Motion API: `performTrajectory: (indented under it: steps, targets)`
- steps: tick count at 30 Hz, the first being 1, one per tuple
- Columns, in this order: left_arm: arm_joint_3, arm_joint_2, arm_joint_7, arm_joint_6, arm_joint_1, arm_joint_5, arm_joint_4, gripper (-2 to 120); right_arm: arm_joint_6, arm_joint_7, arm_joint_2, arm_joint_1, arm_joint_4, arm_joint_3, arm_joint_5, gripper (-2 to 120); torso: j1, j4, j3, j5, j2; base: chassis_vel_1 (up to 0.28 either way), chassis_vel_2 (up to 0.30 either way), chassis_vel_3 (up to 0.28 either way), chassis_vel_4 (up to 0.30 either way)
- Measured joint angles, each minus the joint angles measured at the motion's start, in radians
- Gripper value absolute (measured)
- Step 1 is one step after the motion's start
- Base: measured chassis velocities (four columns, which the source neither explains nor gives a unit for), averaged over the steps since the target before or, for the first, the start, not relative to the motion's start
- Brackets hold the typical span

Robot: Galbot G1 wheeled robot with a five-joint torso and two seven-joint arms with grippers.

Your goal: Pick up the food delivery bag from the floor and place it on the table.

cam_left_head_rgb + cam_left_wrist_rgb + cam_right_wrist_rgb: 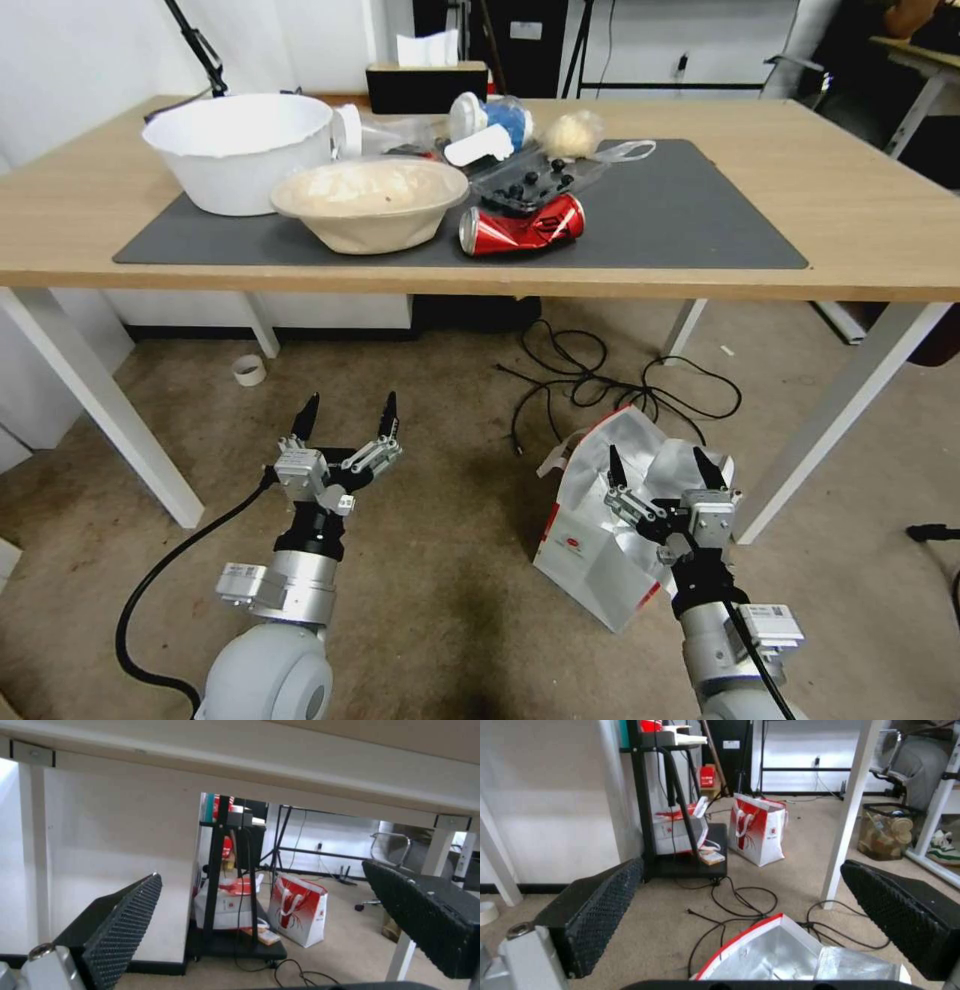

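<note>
Food delivery bag on the floor, lower right of frame, foil mouth open. Right gripper over its top, fingers apart. Left gripper lower left, fingers apart. Table across the upper frame.

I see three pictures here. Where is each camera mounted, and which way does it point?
Head view: on the robot's head, looking forward and down at the table, the floor and the bag; both arms show, left gripper and right gripper open.
Left wrist view: on the left arm, looking under the table between its own fingers.
Right wrist view: on the right arm, above the bag, between its own fingers.
Shared: both wrist views show the red-and-white paper bag beyond the table.
</note>
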Motion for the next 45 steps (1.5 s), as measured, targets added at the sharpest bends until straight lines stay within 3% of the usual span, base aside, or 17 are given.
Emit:
performTrajectory:
  steps: [45]
  targets:
    - [-0.008,0.025,0.007,0.0,-0.008,-0.019,0.001,100,-0.002,-0.007,0.006,-0.014,0.015,0.008,-0.014,99,-0.032,0.0,-0.142,0.0,-0.174,0.0,0.0,0.0,0.0]
